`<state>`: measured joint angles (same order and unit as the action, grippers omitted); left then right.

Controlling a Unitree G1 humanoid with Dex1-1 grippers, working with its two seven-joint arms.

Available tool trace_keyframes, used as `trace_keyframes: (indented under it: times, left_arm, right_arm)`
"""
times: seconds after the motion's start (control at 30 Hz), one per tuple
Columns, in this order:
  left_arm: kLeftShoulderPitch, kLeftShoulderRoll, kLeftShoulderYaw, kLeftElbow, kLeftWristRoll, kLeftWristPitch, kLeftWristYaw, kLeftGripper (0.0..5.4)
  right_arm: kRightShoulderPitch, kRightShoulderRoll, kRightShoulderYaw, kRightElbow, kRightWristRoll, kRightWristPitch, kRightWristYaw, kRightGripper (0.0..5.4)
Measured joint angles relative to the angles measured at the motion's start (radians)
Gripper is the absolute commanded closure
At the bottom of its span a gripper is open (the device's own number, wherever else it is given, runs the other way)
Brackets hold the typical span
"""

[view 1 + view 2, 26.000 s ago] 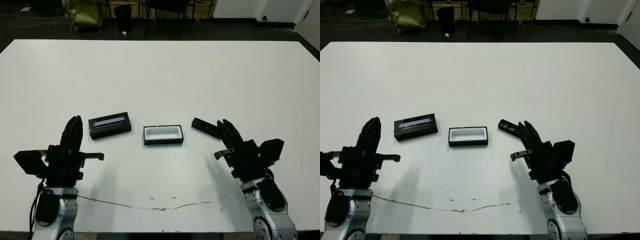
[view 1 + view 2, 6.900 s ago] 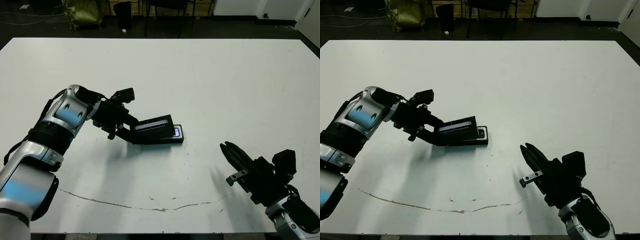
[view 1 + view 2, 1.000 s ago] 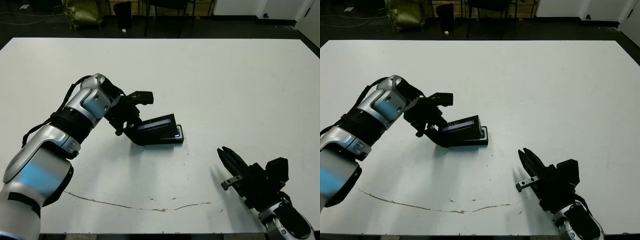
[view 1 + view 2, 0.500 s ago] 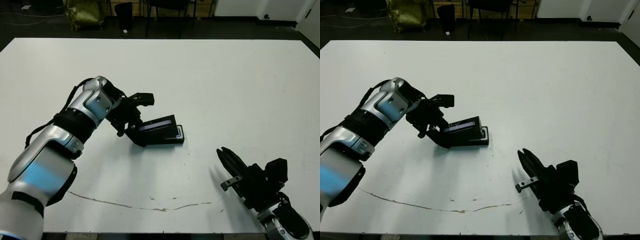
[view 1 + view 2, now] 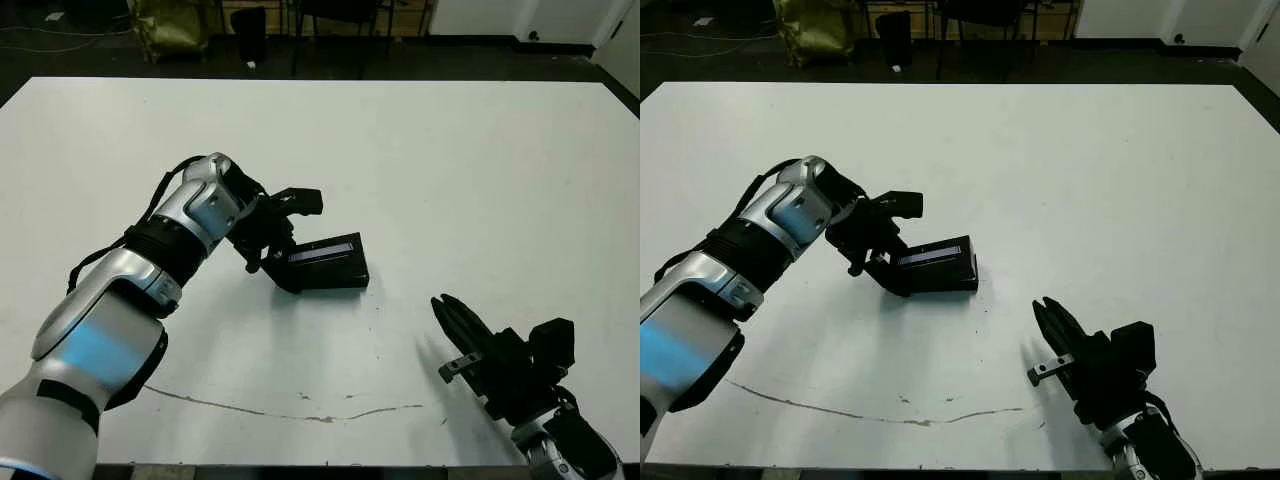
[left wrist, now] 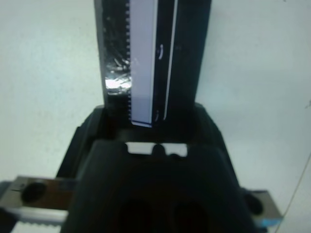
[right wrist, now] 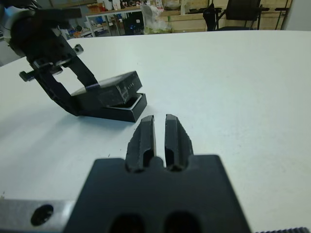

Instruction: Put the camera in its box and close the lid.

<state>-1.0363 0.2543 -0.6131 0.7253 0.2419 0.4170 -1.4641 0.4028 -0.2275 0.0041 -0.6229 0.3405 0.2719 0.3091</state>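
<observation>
Two eye views: left gripper [image 5: 285, 262] clamps the flat black lid [image 5: 325, 257], pale stripe on top, tilted over the shallow black box [image 5: 335, 281] mid-table [image 5: 450, 160], smooth white. Right gripper [image 5: 447, 318] hovers near front edge. Left wrist: glossy striped lid between fingers. Right wrist: its ribbed fingers [image 7: 143, 138] nearly together, holding nothing; lid propped open one side; camera unseen.

Head eyes overlook the table [image 5: 480, 160]; wrist cameras sit low, close.
</observation>
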Motion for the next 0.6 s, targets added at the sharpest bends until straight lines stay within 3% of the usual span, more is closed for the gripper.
trace_keyframes:
  times: [0.1,0.37,0.6]
  left_arm:
    - [-0.006,-0.007,-0.008,0.002,0.008,-0.008,0.000,3.17]
    - [-0.018,-0.023,-0.038,-0.001,0.041,0.000,0.004,3.17]
    - [0.013,-0.032,-0.022,-0.035,0.046,0.006,0.066,3.17]
  right_arm:
    - [0.004,0.001,0.000,-0.008,0.001,0.006,-0.010,5.40]
    - [0.022,0.001,0.000,-0.126,0.026,0.139,-0.076,5.40]
    - [0.024,0.001,-0.004,-0.128,0.041,0.142,-0.070,5.40]
